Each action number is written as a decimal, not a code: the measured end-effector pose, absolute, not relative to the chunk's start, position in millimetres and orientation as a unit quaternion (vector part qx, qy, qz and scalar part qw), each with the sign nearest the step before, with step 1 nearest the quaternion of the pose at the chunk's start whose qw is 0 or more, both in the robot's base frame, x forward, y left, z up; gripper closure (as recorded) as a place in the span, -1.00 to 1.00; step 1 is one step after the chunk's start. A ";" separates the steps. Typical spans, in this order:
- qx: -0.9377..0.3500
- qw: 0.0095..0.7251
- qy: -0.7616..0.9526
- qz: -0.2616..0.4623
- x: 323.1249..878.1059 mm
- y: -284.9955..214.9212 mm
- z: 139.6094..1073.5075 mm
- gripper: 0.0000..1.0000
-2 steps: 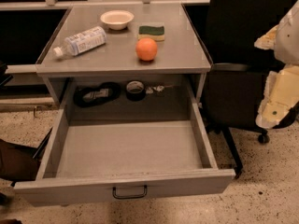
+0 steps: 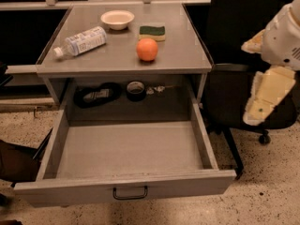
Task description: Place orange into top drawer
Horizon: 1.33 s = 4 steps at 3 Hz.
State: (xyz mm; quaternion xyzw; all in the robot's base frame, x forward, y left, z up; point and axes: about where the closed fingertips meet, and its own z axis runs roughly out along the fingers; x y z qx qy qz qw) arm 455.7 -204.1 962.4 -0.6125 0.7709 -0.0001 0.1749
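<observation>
The orange (image 2: 147, 49) sits on the grey tabletop (image 2: 187, 55), right of centre, just in front of the yellow sponge with a green top (image 2: 152, 32). The top drawer (image 2: 126, 149) is pulled fully out below the tabletop. It holds a black pouch and a tape roll at the back, and its dark bar handle (image 2: 130, 193) is on the flat front. My gripper (image 2: 262, 83), white and cream, hangs at the right edge of the view. It is beside the table, apart from the orange, about level with the open drawer's back, and holds nothing that I can see.
A white bowl (image 2: 117, 19) and a lying plastic bottle (image 2: 82, 41) are on the tabletop. A black pouch (image 2: 96, 95) and a tape roll (image 2: 136, 90) lie inside the drawer, at its back. A black office chair (image 2: 239, 88) stands right of the table, behind my gripper.
My gripper has shifted slightly to the left, toward the table. The orange, the drawer and the other objects have not moved.
</observation>
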 end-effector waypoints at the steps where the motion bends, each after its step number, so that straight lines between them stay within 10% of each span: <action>1: -0.627 0.219 0.744 0.069 512.0 -148.7 934.0 -1.00; 4: -0.601 0.316 0.726 0.115 620.5 -89.9 892.9 -1.00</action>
